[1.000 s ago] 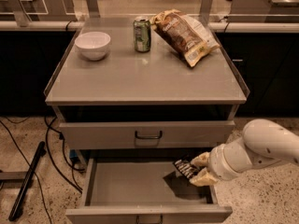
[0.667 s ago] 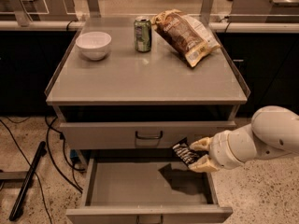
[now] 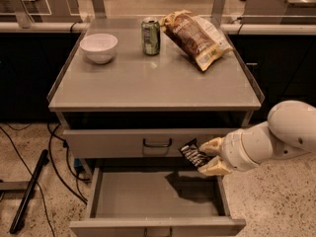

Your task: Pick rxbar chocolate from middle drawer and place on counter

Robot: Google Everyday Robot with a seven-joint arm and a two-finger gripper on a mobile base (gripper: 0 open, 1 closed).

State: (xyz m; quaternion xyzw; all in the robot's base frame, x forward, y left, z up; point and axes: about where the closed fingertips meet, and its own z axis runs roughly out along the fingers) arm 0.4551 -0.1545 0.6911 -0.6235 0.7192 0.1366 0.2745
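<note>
Lower right of the frame, your gripper (image 3: 209, 157) sits at the end of the white arm (image 3: 276, 135) that reaches in from the right edge, and its two pale fingers (image 3: 211, 144) are clamped on one end of the rxbar chocolate (image 3: 193, 153). You can see the bar's black wrapper with white lettering sticking out to the left of the fingers, tilted, and overlapping the lower right part of the closed upper drawer front (image 3: 113, 143), just right of its dark handle (image 3: 157, 143). The bar hangs above the middle drawer (image 3: 143, 201), which is pulled out toward the bottom of the frame; its bare grey floor carries a dark shadow right under the bar and gripper, so the bar is clear of the floor. Above, across the centre of the frame, the counter (image 3: 148, 85) holds three things along its far edge: a white bowl (image 3: 98, 47) at upper left, a green can (image 3: 150, 36) standing upright near the middle, and a brown-and-yellow chip bag (image 3: 195, 37) lying slanted just to the can's right. Dark cables (image 3: 53, 154) trail over the speckled floor at lower left.
</note>
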